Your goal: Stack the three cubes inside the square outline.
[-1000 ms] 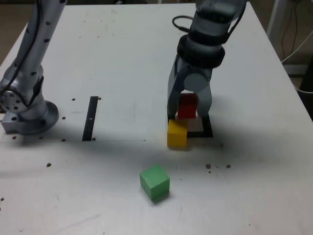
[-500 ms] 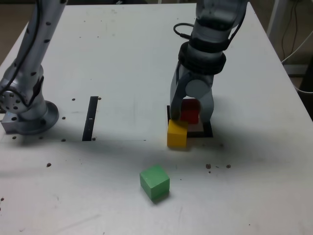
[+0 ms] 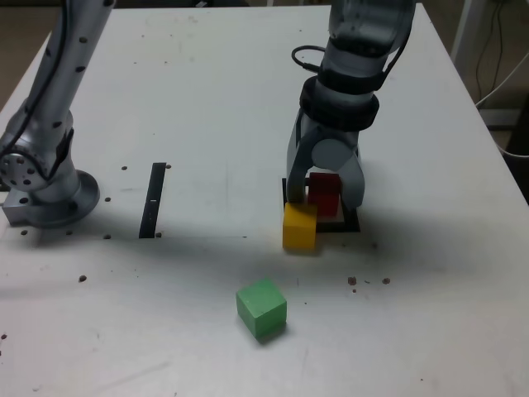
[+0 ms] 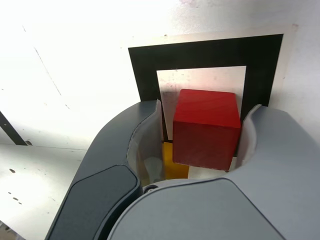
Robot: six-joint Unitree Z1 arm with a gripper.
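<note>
One pale table (image 3: 215, 107) lies under everything, specks scattered over it. The arm (image 3: 343, 78) rises out of the exterior view's top edge and comes down again over the square (image 4: 205, 54), its claw (image 3: 324, 201) pointing at the table. The claw's jaws are apart, on either side of the red cube (image 4: 207, 130), with a gap visible on one side. The square, black tape around a white centre, frames that cube. The black strip (image 3: 152, 201) lies well apart, toward the exterior view's left. The green cube (image 3: 262, 306) sits outside the square, nearer the exterior view's bottom; the yellow cube (image 3: 299, 227) overlaps the square's lower-left corner there.
</note>
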